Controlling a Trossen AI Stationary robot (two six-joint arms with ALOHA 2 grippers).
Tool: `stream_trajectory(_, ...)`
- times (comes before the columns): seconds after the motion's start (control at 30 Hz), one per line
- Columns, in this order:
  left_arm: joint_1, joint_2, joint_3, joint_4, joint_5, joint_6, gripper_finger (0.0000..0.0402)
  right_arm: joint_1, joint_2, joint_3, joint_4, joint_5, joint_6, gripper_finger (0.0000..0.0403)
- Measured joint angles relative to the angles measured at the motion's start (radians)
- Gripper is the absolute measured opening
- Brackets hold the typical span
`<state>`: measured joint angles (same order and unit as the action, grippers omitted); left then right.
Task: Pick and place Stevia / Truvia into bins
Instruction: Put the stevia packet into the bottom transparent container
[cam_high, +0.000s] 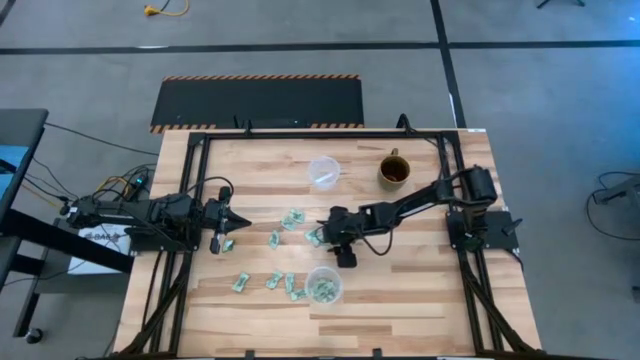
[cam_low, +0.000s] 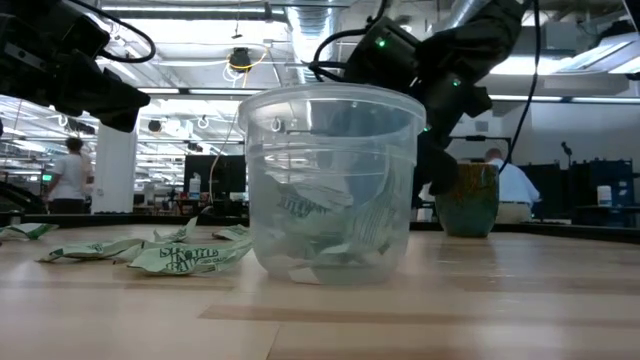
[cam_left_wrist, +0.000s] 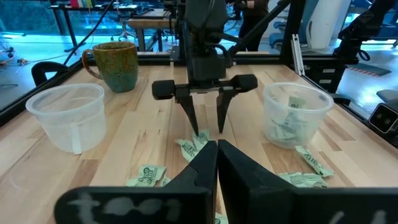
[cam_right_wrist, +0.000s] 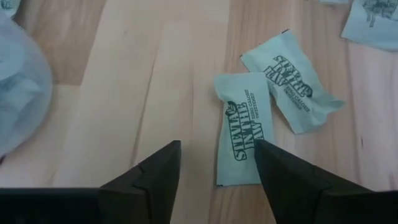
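Several light green and white Stevia / Truvia packets lie flat on the wooden table, two of them (cam_right_wrist: 244, 127) (cam_right_wrist: 292, 84) just ahead of my right gripper (cam_right_wrist: 217, 165). That gripper (cam_high: 322, 232) slants down over them near the table's middle, open, its fingertips (cam_left_wrist: 199, 130) just above a packet (cam_left_wrist: 193, 146). One clear bin (cam_high: 323, 287) near the front holds several packets (cam_low: 320, 215). The other bin (cam_high: 323, 171) stands farther back and has a thin white strip inside. My left gripper (cam_high: 225, 215) waits shut at the table's left (cam_left_wrist: 216, 155).
A brown-green mug (cam_high: 393, 170) stands at the far right of the middle, beside the far bin. More packets (cam_high: 275, 238) (cam_high: 241, 282) are scattered between the two grippers and left of the near bin. People are in the room beyond the table.
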<state>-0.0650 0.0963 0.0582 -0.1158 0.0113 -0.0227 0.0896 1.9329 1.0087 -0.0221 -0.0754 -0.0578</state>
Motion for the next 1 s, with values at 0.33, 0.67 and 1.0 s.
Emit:
stream_trajectory(0.33, 0.0, 0.0, 0.0, 0.0, 0.0, 0.0, 0.0, 0.002, -0.002, 0.003, -0.039, 0.066, 0.008, 0.018)
stream_trajectory(0.67, 0.0, 0.0, 0.0, 0.0, 0.0, 0.0, 0.0, 0.001, 0.0, 0.003, -0.077, 0.083, 0.031, 0.0069)
stream_trajectory(1.0, 0.0, 0.0, 0.0, 0.0, 0.0, 0.0, 0.0, 0.064, -0.087, -0.009, -0.223, 0.271, 0.005, 0.0007)
